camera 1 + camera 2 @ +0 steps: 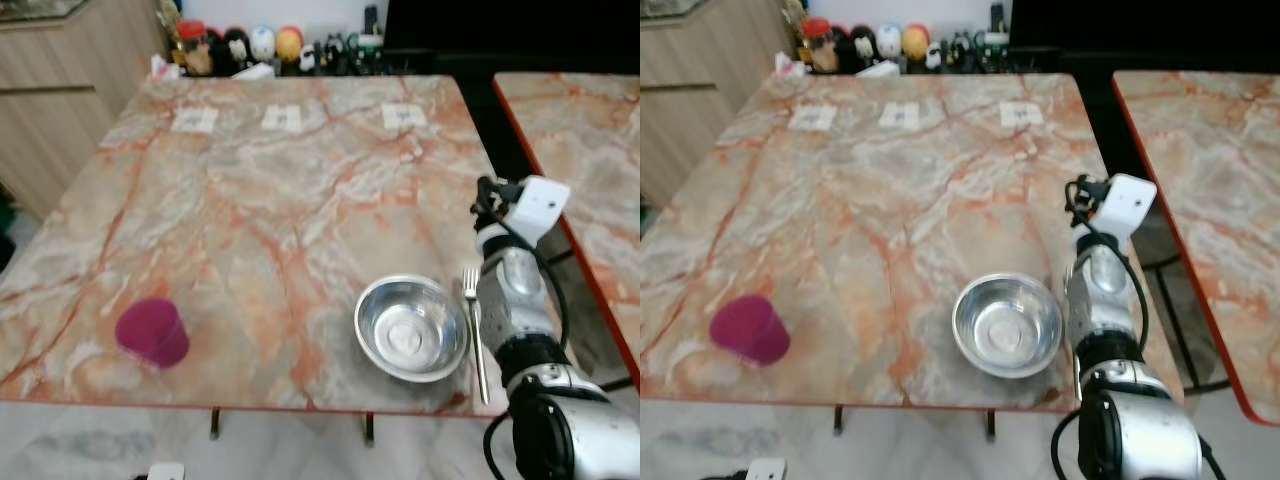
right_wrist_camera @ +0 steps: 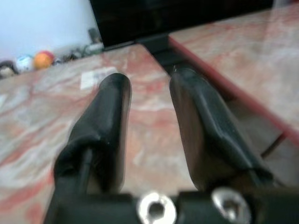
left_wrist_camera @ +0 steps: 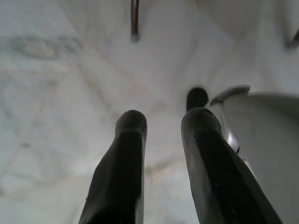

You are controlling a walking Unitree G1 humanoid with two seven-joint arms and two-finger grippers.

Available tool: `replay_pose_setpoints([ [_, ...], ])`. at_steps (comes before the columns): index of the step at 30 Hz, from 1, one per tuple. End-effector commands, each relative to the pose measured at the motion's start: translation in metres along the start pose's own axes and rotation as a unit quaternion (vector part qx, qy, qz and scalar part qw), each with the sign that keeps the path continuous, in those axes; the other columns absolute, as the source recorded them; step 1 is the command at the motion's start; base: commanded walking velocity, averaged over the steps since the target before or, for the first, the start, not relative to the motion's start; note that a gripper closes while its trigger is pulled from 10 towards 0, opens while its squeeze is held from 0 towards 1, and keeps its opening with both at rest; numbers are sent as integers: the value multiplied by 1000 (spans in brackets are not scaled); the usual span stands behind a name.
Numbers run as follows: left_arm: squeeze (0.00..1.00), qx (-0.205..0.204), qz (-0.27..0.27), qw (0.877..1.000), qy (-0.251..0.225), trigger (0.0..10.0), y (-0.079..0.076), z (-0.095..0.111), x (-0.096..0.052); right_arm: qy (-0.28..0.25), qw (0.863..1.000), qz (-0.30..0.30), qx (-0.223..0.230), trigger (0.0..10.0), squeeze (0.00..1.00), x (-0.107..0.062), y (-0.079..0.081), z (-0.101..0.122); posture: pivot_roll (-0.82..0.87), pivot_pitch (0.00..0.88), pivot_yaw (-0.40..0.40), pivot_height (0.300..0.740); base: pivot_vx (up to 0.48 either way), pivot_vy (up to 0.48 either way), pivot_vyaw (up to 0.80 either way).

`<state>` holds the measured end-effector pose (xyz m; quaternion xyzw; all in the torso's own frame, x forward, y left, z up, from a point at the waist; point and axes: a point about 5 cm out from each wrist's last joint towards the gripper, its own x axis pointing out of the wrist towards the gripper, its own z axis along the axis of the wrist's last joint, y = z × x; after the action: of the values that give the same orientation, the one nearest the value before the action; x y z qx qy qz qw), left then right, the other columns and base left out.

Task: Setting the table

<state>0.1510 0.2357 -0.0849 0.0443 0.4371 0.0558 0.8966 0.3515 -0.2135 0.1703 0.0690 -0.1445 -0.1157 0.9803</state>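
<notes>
Where the right arm (image 1: pixel 520 320) rises over the tabletop's right edge, the fork (image 1: pixel 476 335) is partly screened: in the left eye view it is seen lying just beside the steel bowl (image 1: pixel 412 327), tines toward the far edge, while in the right eye view the arm covers it. The bowl stands near the near edge, toward the near-right corner, and nothing can be made out inside it. A magenta cup (image 1: pixel 152 332) is seen near the near-left corner, well apart from the bowl; whether it stands upright or leans cannot be told. Three pale cards (image 1: pixel 282 118) lie along the far edge, their print too small to read. Beyond that edge a row of small figures (image 1: pixel 262 44) is blurred. A second table (image 1: pixel 590 140) is cut off at the right.

The right gripper (image 2: pixel 147 84) is shown by its wrist view with its fingers (image 2: pixel 110 116) parted and nothing between them, above the marble table (image 1: pixel 250 220). The left gripper (image 3: pixel 163 126) hangs over pale floor (image 3: pixel 56 93), fingers likewise spread and holding nothing.
</notes>
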Motion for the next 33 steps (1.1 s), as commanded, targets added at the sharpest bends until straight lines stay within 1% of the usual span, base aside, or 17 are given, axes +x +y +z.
replay_pose_setpoints([
  [1,0,8,6,1000,27,10000,6,-15,-5,29,999,2,-22,10000,0,-51,11,-7,23,114,-9,740,0,0,0],
  [2,0,9,6,1000,27,10000,5,-15,-4,33,999,-1,-33,10000,0,-64,7,-7,22,114,-10,740,0,0,0],
  [7,0,8,5,1000,26,10000,5,-14,-4,37,999,-8,-23,10000,0,-64,3,-11,21,108,-10,740,0,0,0],
  [11,0,8,5,1000,26,10000,5,-14,-4,39,999,-10,-19,10000,0,-63,4,-11,22,108,-11,740,0,0,0],
  [13,0,7,6,1000,25,10000,6,-14,-4,48,999,-8,-19,10000,0,-72,8,-1,24,110,-11,740,0,0,0],
  [14,0,7,6,1000,25,10000,6,-14,-4,43,999,-8,-11,10000,0,-77,11,9,24,109,-12,740,0,0,0],
  [17,0,7,7,1000,26,10000,6,-14,-4,18,1000,-11,-13,10000,0,-79,11,22,15,109,-10,740,0,0,0],
  [20,0,9,6,1000,26,10000,5,-14,-4,18,999,-16,-22,10000,0,-80,7,24,11,109,-9,740,0,0,0],
  [23,0,9,4,1000,26,10000,4,-14,-4,29,999,-18,-35,10000,0,-80,0,20,8,107,-11,740,0,0,0],
  [24,0,9,3,1000,26,10000,3,-13,-4,40,998,-19,-40,10000,0,-80,-2,16,10,105,-13,740,0,0,0],
  [25,0,9,3,1000,26,10000,3,-13,-4,40,998,-19,-40,10000,0,-80,-2,16,10,105,-13,740,0,0,0],
  [26,0,8,2,1000,25,10000,3,-13,-4,67,996,-13,-49,10000,0,-80,-4,9,10,107,-14,740,0,0,0],
  [27,0,7,2,1000,25,10000,3,-13,-4,82,995,-13,-50,10000,0,-82,-4,6,10,108,-14,740,0,0,0],
  [28,0,6,1,1000,24,10000,3,-12,-3,107,993,-18,-53,10000,0,-83,-6,3,10,111,-14,740,0,0,0],
  [30,0,6,2,1000,25,10000,3,-12,-3,156,984,-40,-78,10000,0,-89,-12,-5,6,114,-16,740,0,0,0],
  [32,0,6,2,1000,25,10000,3,-12,-3,170,982,-48,-68,10000,0,-91,-15,-7,8,116,-14,740,0,0,0],
  [33,0,7,2,1000,26,10000,3,-13,-4,198,977,-46,-61,10000,0,-96,-16,-10,5,121,-14,740,0,0,0],
])
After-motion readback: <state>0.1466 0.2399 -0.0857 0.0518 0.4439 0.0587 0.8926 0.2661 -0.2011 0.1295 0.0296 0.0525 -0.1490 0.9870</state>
